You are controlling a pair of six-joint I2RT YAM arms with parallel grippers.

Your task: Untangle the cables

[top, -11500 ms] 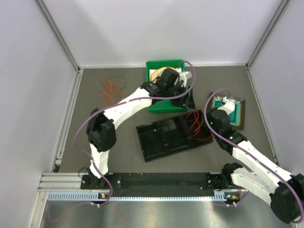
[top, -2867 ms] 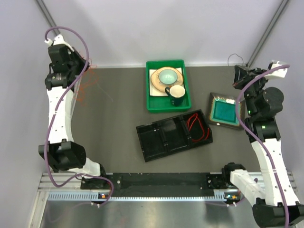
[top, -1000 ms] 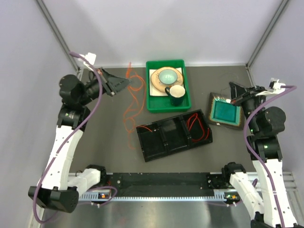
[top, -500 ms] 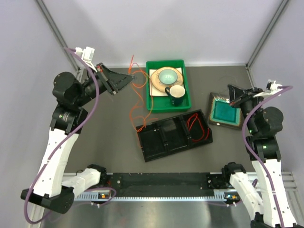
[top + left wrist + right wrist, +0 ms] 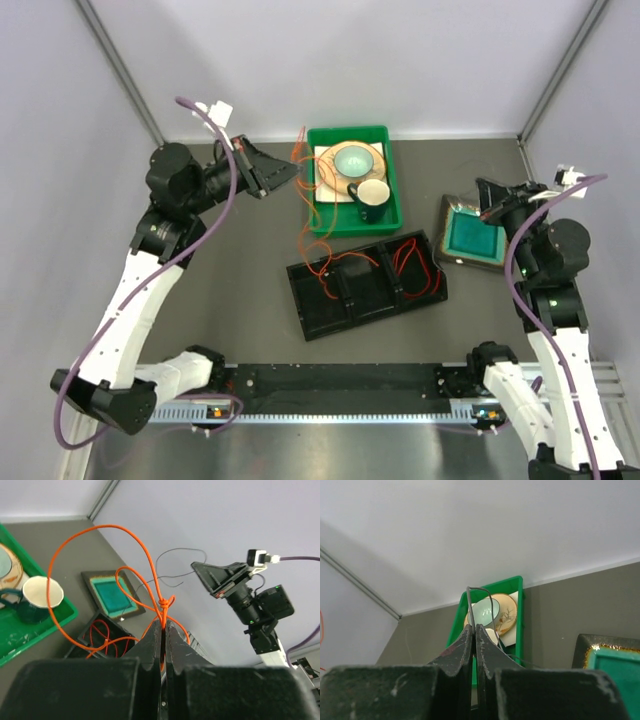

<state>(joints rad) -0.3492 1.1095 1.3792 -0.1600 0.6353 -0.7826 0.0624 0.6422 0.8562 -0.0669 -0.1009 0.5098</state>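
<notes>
I am clamping my left pincer (image 5: 162,622) on the orange cable (image 5: 100,526), just under a small knot (image 5: 164,602) in it, with both fingers pressing flat together on the strand. Above the pinch the orange strand is looping wide in the air. In the top view it is trailing towards 5 o'clock from my pincer, running past the left wall of the green bin (image 5: 392,205) and down onto the left part of the black tray (image 5: 330,310). The red cable (image 5: 415,262) is lying coiled in the tray's compartment at its 3 o'clock end. I am pinching my right pincer (image 5: 473,627) closed on the thin grey cable (image 5: 479,587), which is arching up above the fingertips. That pincer is hovering at the 12 o'clock edge of the teal dish (image 5: 472,235), which is sitting at 3 o'clock on the table.
</notes>
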